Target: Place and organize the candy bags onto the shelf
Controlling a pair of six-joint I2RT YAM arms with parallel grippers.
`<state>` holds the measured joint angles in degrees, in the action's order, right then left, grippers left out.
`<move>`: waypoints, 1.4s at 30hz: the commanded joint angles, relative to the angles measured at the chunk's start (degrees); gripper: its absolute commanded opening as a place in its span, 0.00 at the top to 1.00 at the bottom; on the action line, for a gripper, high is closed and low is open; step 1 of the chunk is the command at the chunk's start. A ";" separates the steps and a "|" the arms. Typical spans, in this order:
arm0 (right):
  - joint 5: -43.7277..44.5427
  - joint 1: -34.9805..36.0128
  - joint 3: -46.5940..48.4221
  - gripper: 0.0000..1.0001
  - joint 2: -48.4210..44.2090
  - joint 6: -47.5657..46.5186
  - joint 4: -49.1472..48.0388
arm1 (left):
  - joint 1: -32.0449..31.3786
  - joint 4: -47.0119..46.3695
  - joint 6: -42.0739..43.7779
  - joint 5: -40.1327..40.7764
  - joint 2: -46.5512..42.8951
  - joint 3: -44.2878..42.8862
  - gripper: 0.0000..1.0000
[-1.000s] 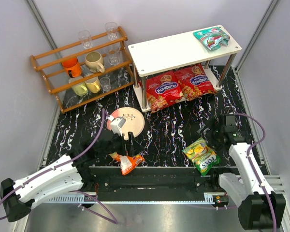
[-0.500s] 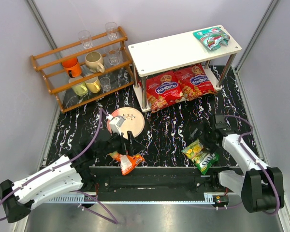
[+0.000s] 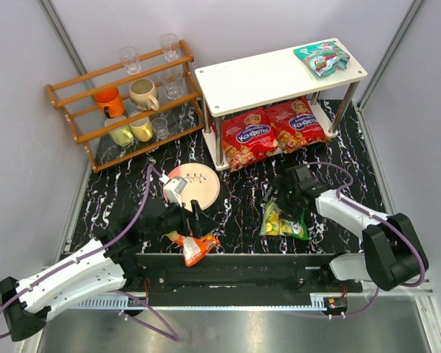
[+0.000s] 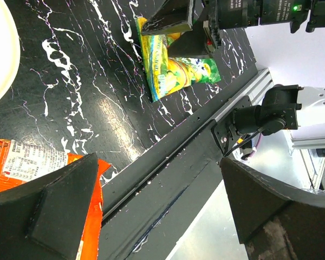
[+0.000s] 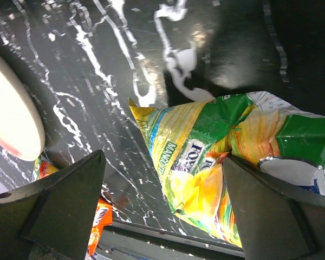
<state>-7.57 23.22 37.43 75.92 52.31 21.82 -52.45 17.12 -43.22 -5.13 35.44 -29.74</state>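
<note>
I work on a black table top with white streaks, shut in by plain grey walls.

My right gripper is spread wide and holds nothing. The shiny yellow-green candy bag lies flat right under it. My left gripper is spread wide too and holds nothing. The small crinkly orange candy bag lies just below it, on the side near my bases.

Far ahead of my right gripper stands the white two-level shelf with shiny metal legs. The teal candy bag sits on its top board. The two big red candy bags lie side by side on its low board.

Just past my left gripper lies a round white plate. Far beyond that stands an orange-brown wooden rack with cups and glasses.

Only the top camera shows the shelf and the rack. My right wrist camera shows green and yellow print on the yellow-green bag, between my spread fingers. My left wrist camera looks across at that same bag and shows my right gripper standing over it. I cannot tell if it touches.
</note>
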 commanded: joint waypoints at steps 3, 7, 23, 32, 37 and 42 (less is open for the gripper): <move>-5.33 5.42 0.97 0.00 2.74 -4.57 -8.72 | 0.06 -0.78 -0.20 0.38 -0.81 0.47 0.01; -15.95 8.06 4.22 0.00 3.53 -15.54 -10.83 | 0.06 -1.39 -0.28 0.21 -0.20 0.56 0.01; 12.23 12.20 -1.36 0.10 -21.15 -2.42 9.65 | 0.06 -8.94 5.59 -0.76 9.36 -1.02 0.04; 13.63 12.20 -10.36 1.00 -27.66 10.53 13.67 | 0.06 -16.86 17.02 -2.43 28.09 -10.49 0.70; 15.31 12.11 -9.83 1.00 -30.03 10.44 18.60 | 0.06 -20.37 20.54 1.16 35.82 -15.69 1.00; 15.57 12.11 -12.20 1.00 -30.31 12.28 19.48 | 0.15 -21.86 22.92 2.22 44.61 -20.45 1.00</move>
<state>5.41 35.24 25.96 46.00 61.78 39.03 -52.45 1.30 -23.90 -5.08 74.91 -46.02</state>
